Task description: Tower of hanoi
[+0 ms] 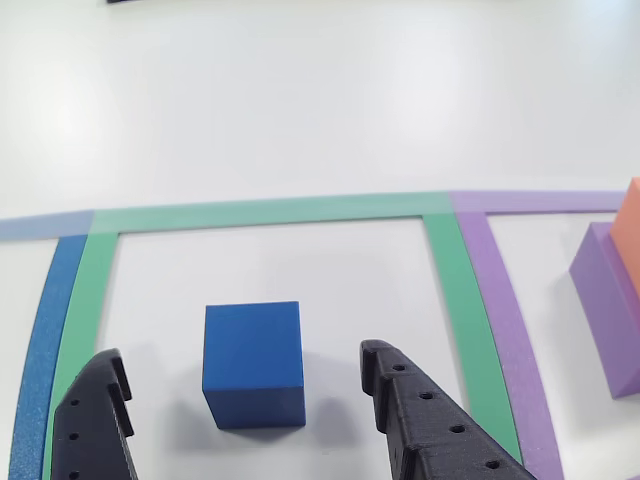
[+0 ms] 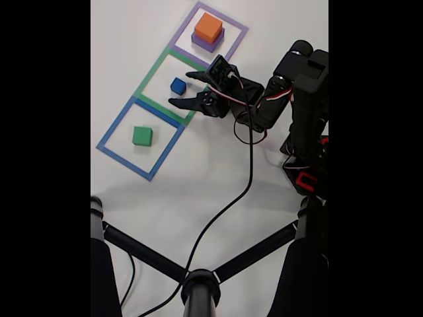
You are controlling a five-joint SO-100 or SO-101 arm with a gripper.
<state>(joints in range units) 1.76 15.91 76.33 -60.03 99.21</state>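
Blue is what we see first: a small blue cube [image 1: 254,364] sits on the white tabletop [image 1: 300,100] inside the green taped square [image 1: 445,290], resting flat. In the other view our hand [image 1: 240,385] is spread wide, one black finger [image 1: 95,415] at the cube's left and the other finger [image 1: 420,415] at its right, neither touching it, so we grasp nothing. The cube lies between the fingertips and slightly beyond them.

In the fixed view the hand [image 2: 182,89] reaches from the arm [image 2: 264,105] at the right into the green square [image 2: 147,82], its two tips flanking the blue cube [image 2: 178,86]. A purple taped square [image 2: 234,30] further up holds an orange block [image 2: 209,27] stacked on a purple block [image 2: 206,43]; the blue taped square [image 2: 109,135] below holds a green cube [image 2: 142,136]. We also see a black cable [image 2: 231,198] running down from the arm across the tabletop towards a black stand [image 2: 198,287].
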